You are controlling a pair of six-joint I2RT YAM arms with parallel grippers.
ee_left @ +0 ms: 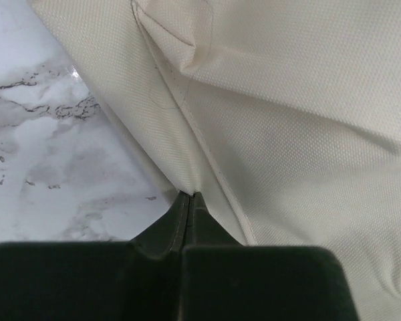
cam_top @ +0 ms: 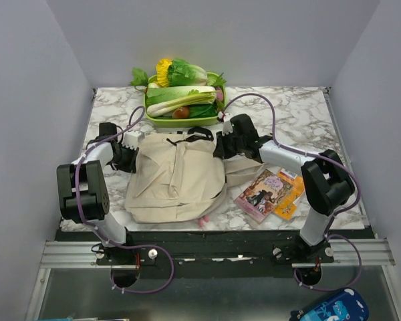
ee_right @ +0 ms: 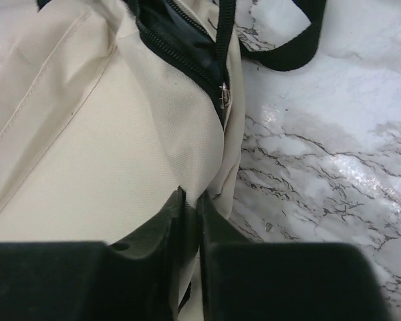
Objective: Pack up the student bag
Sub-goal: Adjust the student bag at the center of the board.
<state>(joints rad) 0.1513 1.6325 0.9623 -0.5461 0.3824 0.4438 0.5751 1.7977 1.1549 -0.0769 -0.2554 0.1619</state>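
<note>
In the top external view, the student bag (cam_top: 177,177) is seen lying flat on the marble table (cam_top: 301,114), spread between the two end effectors. The left gripper (cam_top: 128,157) is set at its far left corner and the right gripper (cam_top: 222,144) at its far right corner, beside the dark opening. This two-corner hold is judged to be meant for drawing the mouth apart so that things can be put in. A green tray (cam_top: 162,122) of vegetables (cam_top: 180,100) is placed just beyond both grippers. A book (cam_top: 264,194) and an orange packet (cam_top: 289,204) are laid behind and outward of the right gripper, presumably within reach for packing. In the left wrist view, the jaws are seen clenched together with a fold of beige canvas pinched at their tips; the bag fans out ahead and to the right, and bare marble is shown to the left. In the right wrist view, the jaws are closed on the canvas edge just short of the zipper (ee_right: 187,57), which is undone ahead of the tips so that dark lining is exposed. A black strap (ee_right: 287,57) is seen on the marble ahead and to the right.
</note>
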